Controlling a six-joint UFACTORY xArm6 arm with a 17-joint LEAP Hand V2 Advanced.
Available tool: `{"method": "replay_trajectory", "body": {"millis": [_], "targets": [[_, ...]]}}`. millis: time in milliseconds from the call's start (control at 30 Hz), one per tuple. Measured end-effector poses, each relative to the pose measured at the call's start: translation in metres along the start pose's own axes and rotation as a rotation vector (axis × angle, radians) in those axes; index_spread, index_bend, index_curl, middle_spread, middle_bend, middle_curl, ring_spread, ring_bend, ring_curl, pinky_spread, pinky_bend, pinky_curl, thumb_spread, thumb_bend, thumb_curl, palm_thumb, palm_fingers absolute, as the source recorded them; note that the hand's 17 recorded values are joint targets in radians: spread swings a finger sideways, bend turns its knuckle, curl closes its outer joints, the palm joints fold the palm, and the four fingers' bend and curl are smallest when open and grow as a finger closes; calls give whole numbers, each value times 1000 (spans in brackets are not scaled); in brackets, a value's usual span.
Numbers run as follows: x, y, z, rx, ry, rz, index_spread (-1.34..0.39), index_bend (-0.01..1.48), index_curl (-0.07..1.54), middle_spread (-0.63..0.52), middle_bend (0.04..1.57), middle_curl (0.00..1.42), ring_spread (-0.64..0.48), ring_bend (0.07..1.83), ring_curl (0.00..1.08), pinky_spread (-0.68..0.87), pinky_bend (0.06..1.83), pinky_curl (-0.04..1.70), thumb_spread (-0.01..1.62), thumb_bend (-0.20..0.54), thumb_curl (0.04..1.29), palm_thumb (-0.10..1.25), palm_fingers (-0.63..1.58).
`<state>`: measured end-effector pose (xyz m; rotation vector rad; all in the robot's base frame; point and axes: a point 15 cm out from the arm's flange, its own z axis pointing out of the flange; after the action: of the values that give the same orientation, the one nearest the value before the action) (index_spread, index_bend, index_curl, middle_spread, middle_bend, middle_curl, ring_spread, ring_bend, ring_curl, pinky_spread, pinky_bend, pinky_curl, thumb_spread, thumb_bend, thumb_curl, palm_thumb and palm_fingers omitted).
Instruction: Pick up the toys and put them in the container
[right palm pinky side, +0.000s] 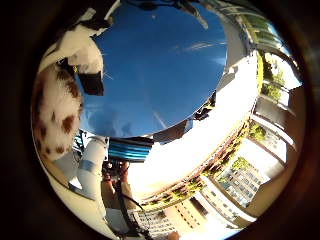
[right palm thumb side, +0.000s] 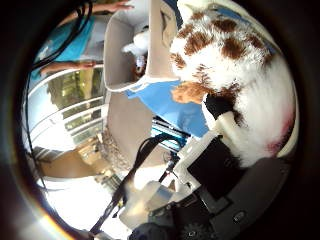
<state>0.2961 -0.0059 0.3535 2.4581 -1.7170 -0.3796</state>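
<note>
Fingers (right palm thumb side: 220, 112) curl round a spotted plush toy (right palm thumb side: 240, 65); the beige container (right palm thumb side: 117, 55) holds another white toy (right palm thumb side: 137, 42).

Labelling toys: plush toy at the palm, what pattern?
White with brown spots; thumb side palm view shows it best.

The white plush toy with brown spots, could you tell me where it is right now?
The white plush toy with brown spots fills much of the thumb side palm view, close against the hand, above the blue surface and beside the beige fabric container.
</note>
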Motion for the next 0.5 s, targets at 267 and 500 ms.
{"method": "replay_trajectory", "body": {"millis": [267,500], "targets": [[-83,1,-62,155,-16,-172,-843,708,1194,-228,1368,1100,-130,1620,854,120,1771,731,1127,-8,818,981,622],[-155,-54,-100,297,-94,-210,-849,702,1309,-217,1398,1093,-131,1640,851,114,1769,767,1118,-11,859,975,607]]}}
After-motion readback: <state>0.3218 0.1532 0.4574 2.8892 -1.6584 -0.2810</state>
